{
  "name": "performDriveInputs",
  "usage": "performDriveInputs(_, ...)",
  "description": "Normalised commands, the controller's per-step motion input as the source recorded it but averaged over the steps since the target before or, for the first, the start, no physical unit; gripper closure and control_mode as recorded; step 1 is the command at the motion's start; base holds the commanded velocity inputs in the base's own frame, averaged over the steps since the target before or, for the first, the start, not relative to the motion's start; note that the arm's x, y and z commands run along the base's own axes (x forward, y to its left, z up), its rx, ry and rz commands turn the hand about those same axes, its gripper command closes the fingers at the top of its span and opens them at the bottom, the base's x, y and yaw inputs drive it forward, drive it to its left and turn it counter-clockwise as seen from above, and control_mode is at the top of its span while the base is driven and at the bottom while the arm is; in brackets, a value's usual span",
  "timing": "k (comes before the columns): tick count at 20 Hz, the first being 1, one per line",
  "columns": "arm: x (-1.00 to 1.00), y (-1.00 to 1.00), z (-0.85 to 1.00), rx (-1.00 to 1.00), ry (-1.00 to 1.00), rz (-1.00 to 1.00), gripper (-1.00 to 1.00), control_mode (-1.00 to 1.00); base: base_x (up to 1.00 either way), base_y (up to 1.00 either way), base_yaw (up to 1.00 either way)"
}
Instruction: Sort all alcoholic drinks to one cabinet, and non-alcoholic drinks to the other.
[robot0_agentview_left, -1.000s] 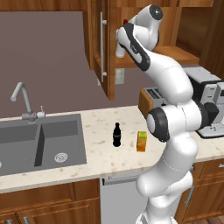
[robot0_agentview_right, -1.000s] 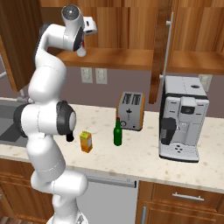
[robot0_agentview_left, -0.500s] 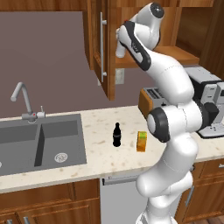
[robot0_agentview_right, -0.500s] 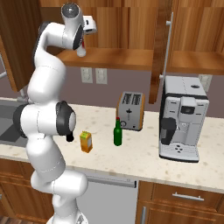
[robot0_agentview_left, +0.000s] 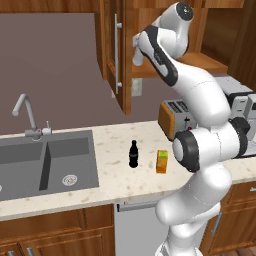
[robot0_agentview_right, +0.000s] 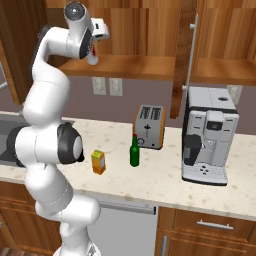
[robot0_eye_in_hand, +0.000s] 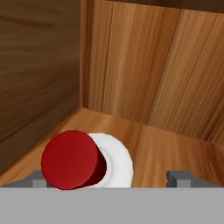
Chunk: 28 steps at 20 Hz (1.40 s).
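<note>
On the near counter, the juice carton stands just right of the black cola bottle; the green glass bottle stands further back, in front of the toaster. Raised at the upper cabinet, the gripper has its jaws spread wide, holding nothing. The white bottle, red cap toward the camera, stands between the fingertips on the cabinet shelf, toward its left side.
</note>
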Motion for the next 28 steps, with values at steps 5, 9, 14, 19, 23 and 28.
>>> performDriveInputs(5, 0.54, 0.00, -0.15, 0.00, 0.00, -0.01, -1.00, -1.00, 0.00, 0.00, 0.00)
performDriveInputs(9, 0.66, 0.00, -0.15, 0.00, 0.00, 0.00, -1.00, -1.00, 0.00, 0.00, 0.00)
performDriveInputs(14, 0.26, 0.00, -0.02, 0.00, 0.00, 0.00, -1.00, -1.00, 0.00, 0.00, 0.00)
performDriveInputs(19, -0.06, 0.00, 0.00, 0.00, 0.00, 0.00, -1.00, -1.00, 0.00, 0.00, 0.00)
performDriveInputs(23, -0.36, 0.00, 0.00, 0.00, 0.00, 0.00, -1.00, -1.00, 0.00, 0.00, 0.00)
performDriveInputs(28, -0.37, 0.00, 0.00, 0.00, 0.00, 0.00, -1.00, -1.00, 0.00, 0.00, 0.00)
